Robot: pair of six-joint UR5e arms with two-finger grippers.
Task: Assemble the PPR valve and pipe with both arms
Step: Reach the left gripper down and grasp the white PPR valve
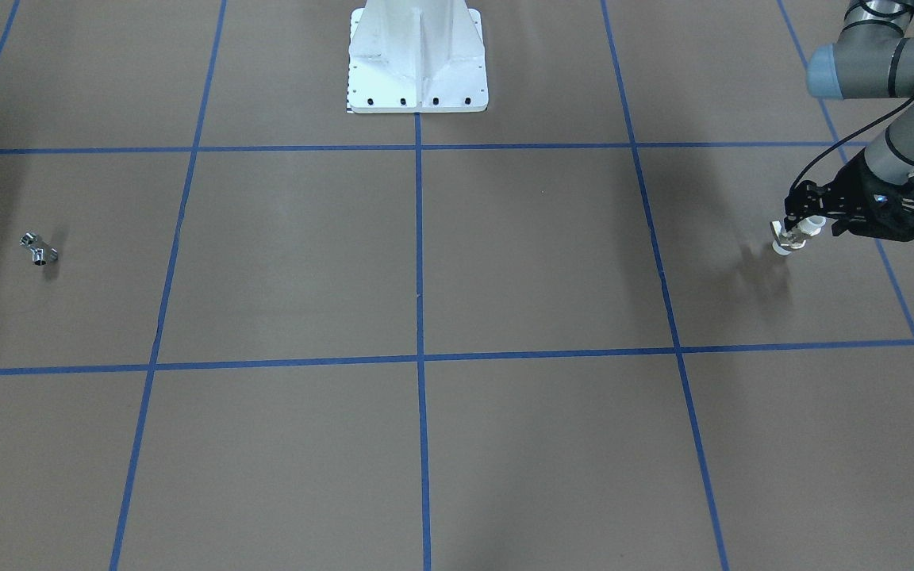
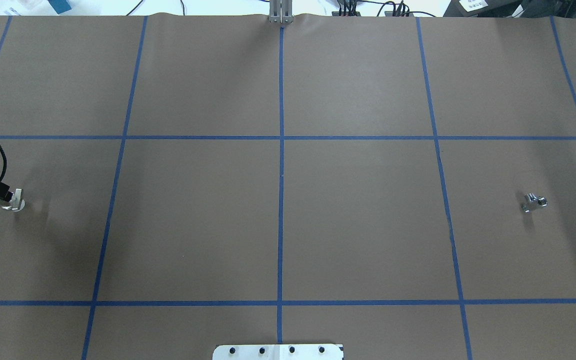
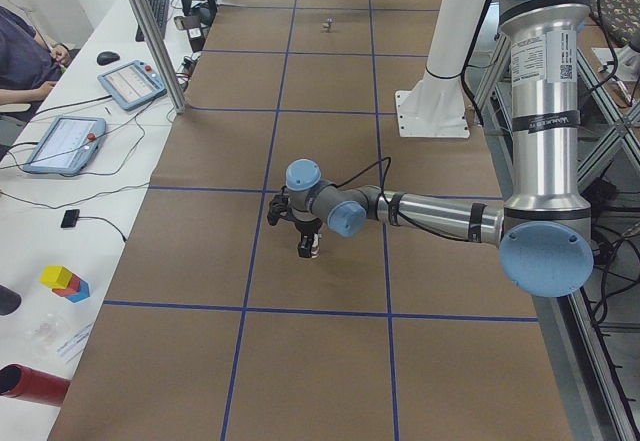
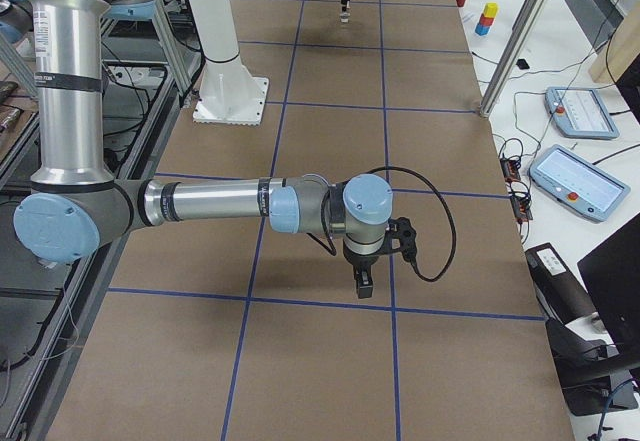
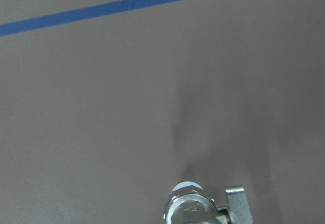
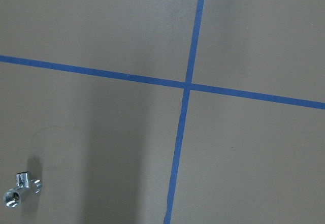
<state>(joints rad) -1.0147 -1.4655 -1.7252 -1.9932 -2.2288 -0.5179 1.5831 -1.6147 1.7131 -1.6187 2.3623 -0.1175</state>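
Observation:
The white PPR valve (image 1: 789,239) with its silvery collar is at the table's far left end, between the fingers of my left gripper (image 1: 796,230). The gripper is still open but closing on it, a hand's breadth above the brown paper. The valve also shows in the overhead view (image 2: 14,200) and at the bottom of the left wrist view (image 5: 195,206). The chrome pipe (image 1: 38,249) lies alone at the opposite end (image 2: 533,202) and in the lower left of the right wrist view (image 6: 20,189). My right gripper (image 4: 362,281) hovers over that end; whether it is open or shut I cannot tell.
The white bolted pedestal (image 1: 417,59) stands at mid-table on the robot's side. Blue tape lines (image 2: 281,150) divide the brown paper into squares. Side benches hold tablets (image 3: 62,143), coloured blocks (image 3: 64,282) and cables; a person's arm (image 3: 25,56) rests there.

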